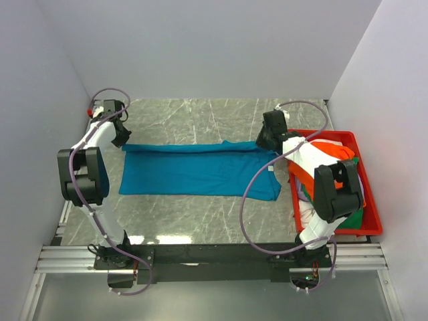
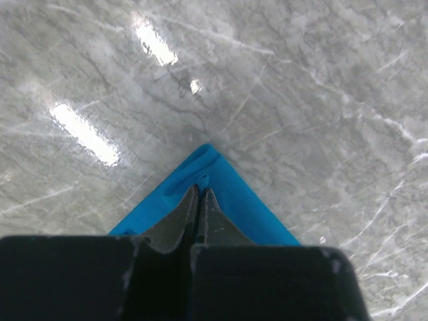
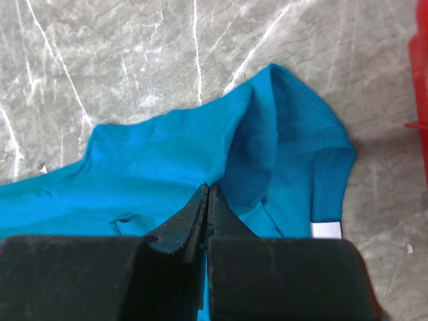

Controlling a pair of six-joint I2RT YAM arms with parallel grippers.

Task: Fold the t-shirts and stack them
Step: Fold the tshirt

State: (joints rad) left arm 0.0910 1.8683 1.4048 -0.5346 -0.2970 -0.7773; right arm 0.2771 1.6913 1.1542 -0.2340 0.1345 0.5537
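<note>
A teal-blue t-shirt (image 1: pixel 200 170) lies spread across the middle of the marble table, its far edge pulled into a straight line between the two grippers. My left gripper (image 1: pixel 122 137) is shut on the shirt's far left corner (image 2: pixel 214 174). My right gripper (image 1: pixel 267 139) is shut on the shirt's far right part (image 3: pixel 200 147), near the collar and its white neck label (image 3: pixel 326 230). Orange (image 1: pixel 331 150), white (image 1: pixel 304 155) and green (image 1: pixel 354 217) shirts lie heaped in the red bin.
The red plastic bin (image 1: pixel 371 217) stands at the right edge of the table, and its rim shows in the right wrist view (image 3: pixel 421 80). Grey walls close in the table on the left, back and right. The right arm's cable loops over the shirt's right end.
</note>
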